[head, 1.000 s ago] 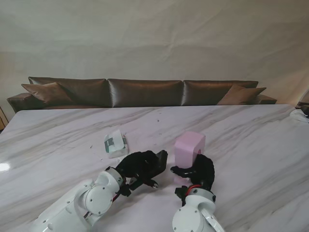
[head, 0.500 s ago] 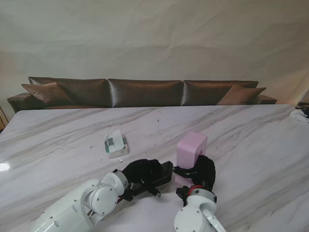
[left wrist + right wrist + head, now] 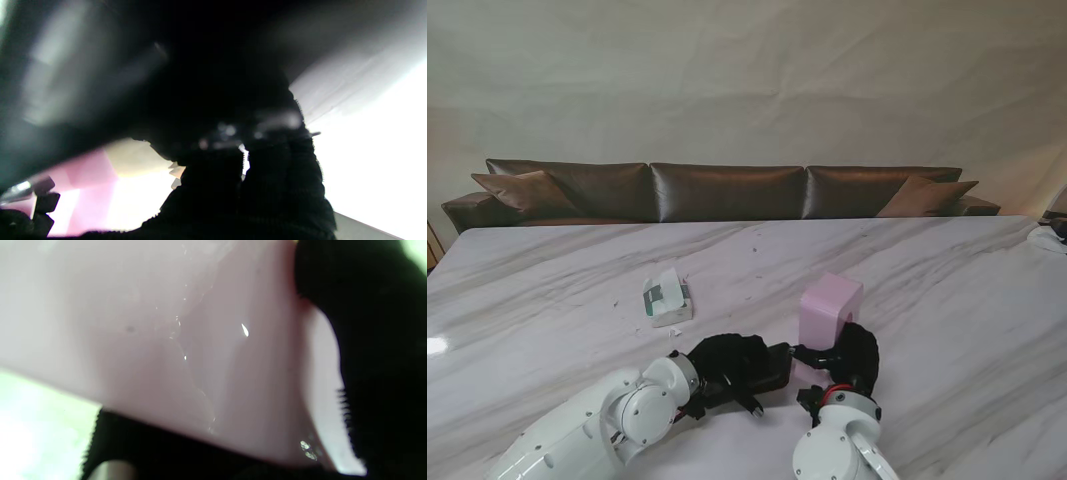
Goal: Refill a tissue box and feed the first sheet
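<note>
A pink wrapped tissue pack (image 3: 830, 305) is held up over the marble table (image 3: 947, 270), and my right hand (image 3: 852, 355) is shut on its near lower part. The right wrist view is filled by the pink pack (image 3: 166, 340), with black-gloved fingers (image 3: 377, 323) pressed against it. My left hand (image 3: 727, 362) is shut on a dark flat box (image 3: 772, 365), whose end nearly touches the pack's base. In the left wrist view the dark box (image 3: 100, 66) covers most of the picture above the fingers (image 3: 267, 186), and the pink pack (image 3: 90, 180) shows beyond. The box's opening is hidden.
A small white and green packet (image 3: 667, 300) lies to the left, farther from me than my left hand. A dark thing on something white (image 3: 1052, 235) sits at the table's far right edge. A brown sofa (image 3: 727, 190) stands behind the table.
My left hand has carried the dark box rightward and nearer to me, up to the pink pack's base. The pink pack and my right hand have shifted slightly right.
</note>
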